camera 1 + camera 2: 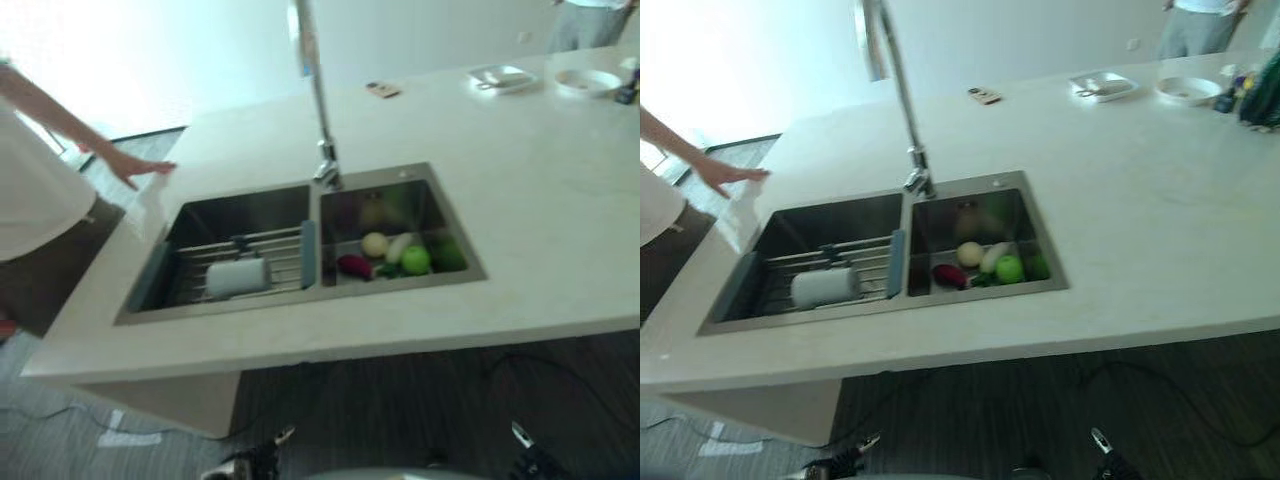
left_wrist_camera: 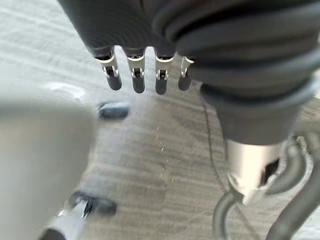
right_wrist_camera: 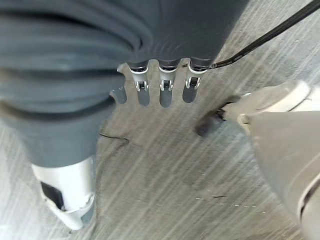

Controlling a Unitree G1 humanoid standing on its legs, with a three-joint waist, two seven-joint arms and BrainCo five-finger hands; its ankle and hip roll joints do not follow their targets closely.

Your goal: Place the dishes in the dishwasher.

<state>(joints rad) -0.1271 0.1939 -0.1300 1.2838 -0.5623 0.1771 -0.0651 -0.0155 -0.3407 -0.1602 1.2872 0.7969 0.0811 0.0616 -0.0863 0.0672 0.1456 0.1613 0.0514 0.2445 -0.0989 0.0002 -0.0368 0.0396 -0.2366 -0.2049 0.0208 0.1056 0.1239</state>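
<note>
Dishes sat at the far right end of the counter [image 1: 540, 180], well away from the robot: a shallow white bowl [image 1: 1187, 90] w/ something small in it, and just beside it a square white dish [image 1: 1102, 86] holding what looked like utensils, too small to tell. Another white item, prob. a cup [image 1: 237, 277], lay on its side on the wire rack [image 1: 250, 262] in the left basin of the sink [image 1: 300, 245]. Right basin had produce: a green apple [image 1: 415, 260], a pale round veg, a dark red one. Tall tap [image 1: 318, 95] rose betw. the basins. No dishwasher could be seen.

Both hands hung low over the floor, nothing in them. Left hand [image 2: 145, 75]: fingers straight, spread apart, pointing down. Right hand [image 3: 160, 85]: same, straight and loose.

Handling, as judged: bowl and dish likely ceramic, so stiff, fairly heavy, breakable, glaze slippery esp. if wet. Best hold on the bowl prob. at the rim, thumb inside and fingers under the outer wall. Square dish: pinch one raised edge, keep it level so contents don't slide. Cup in the rack: wrap round the body, as it may roll.

A person [image 1: 30, 190] stood at the counter's left end, hand [image 1: 140, 168] resting by the sink edge; a second person [image 1: 1200, 25] stood beyond the far end.
</note>
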